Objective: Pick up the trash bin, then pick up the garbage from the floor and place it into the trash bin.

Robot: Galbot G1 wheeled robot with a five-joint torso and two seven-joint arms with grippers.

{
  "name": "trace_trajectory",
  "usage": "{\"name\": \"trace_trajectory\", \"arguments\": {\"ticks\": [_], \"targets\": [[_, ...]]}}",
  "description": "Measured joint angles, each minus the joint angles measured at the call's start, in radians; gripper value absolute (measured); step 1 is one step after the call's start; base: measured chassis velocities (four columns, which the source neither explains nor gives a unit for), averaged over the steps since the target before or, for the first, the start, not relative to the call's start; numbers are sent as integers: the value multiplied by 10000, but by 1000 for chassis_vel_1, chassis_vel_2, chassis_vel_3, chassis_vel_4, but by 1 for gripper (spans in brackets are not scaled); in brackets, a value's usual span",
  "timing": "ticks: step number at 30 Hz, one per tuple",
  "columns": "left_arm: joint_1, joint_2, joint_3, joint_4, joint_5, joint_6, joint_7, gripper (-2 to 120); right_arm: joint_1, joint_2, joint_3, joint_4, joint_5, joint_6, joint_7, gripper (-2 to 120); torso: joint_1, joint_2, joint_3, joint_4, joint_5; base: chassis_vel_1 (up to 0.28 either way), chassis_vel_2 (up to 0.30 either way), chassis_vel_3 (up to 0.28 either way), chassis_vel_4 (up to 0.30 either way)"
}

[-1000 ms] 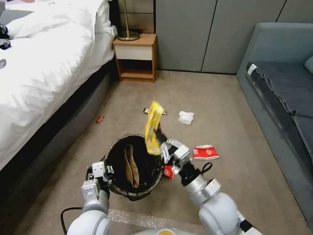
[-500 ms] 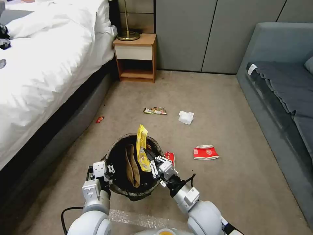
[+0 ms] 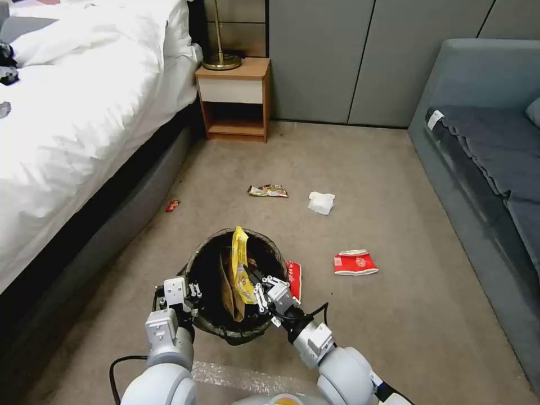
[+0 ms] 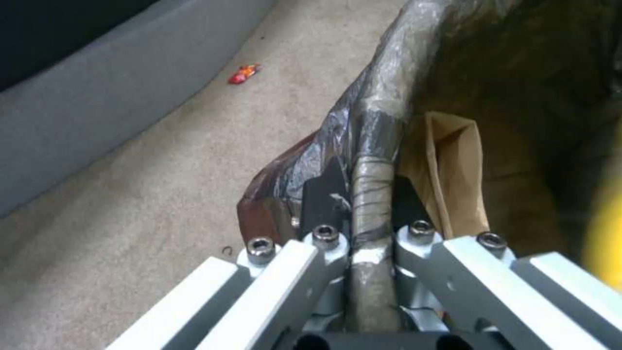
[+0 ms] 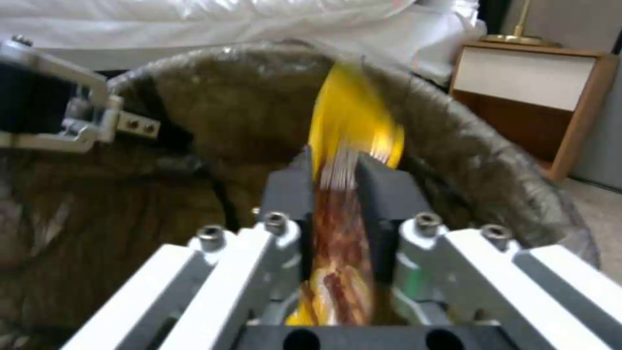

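Beside the bed [image 3: 67, 129], L gripper [image 3: 179, 292] was clamped on the near-left rim of the trash bin [image 3: 202, 256]; R gripper [image 3: 254, 281] pinched a yellow wrapper [image 3: 240, 264] inside the bin's mouth; red wrapper [image 3: 293, 278] touched the bin's right edge; open carpet [image 3: 416, 315] lay beyond, w/ more litter [image 3: 355, 262] on it.
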Motion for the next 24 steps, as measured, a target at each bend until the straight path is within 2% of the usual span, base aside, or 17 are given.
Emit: {"name": "trace_trajectory", "arguments": {"ticks": [1, 5, 7, 9, 11, 12, 14, 16, 18, 19, 21, 24], "targets": [[-9, -4, 2, -9, -2, 5, 0, 0, -4, -9, -34, -12, -16, -5, 0, 24, 0, 0, 0, 0, 0, 0, 0, 0, 0], [-30, -17, 2, -29, -5, 15, 0, 0, -57, -34, -94, -27, -90, -6, 0, 34, 0, 0, 0, 0, 0, 0, 0, 0, 0], [-42, -18, 2, -53, -14, 24, 0, 0, -119, -51, -105, -28, -129, -2, 0, 44, -1, 0, 0, 0, 0, 0, 0, 0, 0], [-56, -17, 2, -53, -20, 28, 0, 0, -145, -66, -104, -27, -147, 1, 0, 47, 0, 0, 0, 0, 0, 0, 0, 0, 0], [-85, -13, -11, -53, -36, 39, 0, 0, -199, -116, -68, -5, -183, 10, 0, 59, 0, 0, 0, 0, 0, 0, 0, 0, 0], [-85, -13, -11, -53, -36, 39, 0, 0, -199, -116, -68, -5, -183, 10, 0, 59, 0, 0, 0, 0, 0, 0, 0, 0, 0], [-105, -9, -14, -55, -51, 52, -1, 0, -256, -149, -22, 25, -215, 29, -2, 70, 0, 0, 0, 0, 0, 0, 0, 0, 0], [-115, -8, -14, -55, -52, 56, 0, 0, -273, -155, -12, 34, -227, 42, -1, 74, 0, 0, 0, 0, 0, 0, 0, 0, 0], [-129, -6, -15, -55, -53, 60, -1, 0, -303, -171, 12, 121, -249, 67, -1, 86, 0, 0, 0, 0, 0, 0, 0, 0, 0], [-129, -6, -15, -55, -53, 60, -1, 0, -303, -171, 12, 121, -249, 67, -1, 86, 0, 0, 0, 0, 0, 0, 0, 0, 0], [-137, 6, -49, -48, -59, 63, 0, 0, -306, -164, 124, 435, -323, 130, 2, 95, 0, 0, 0, 0, 0, 0, 0, 0, 0], [-144, 21, -89, 7, -61, 63, 0, 0, -283, -130, 233, 743, -411, 200, 21, 98, 0, 0, 0, -1, 0, 0, 0, 0, 0]]}}
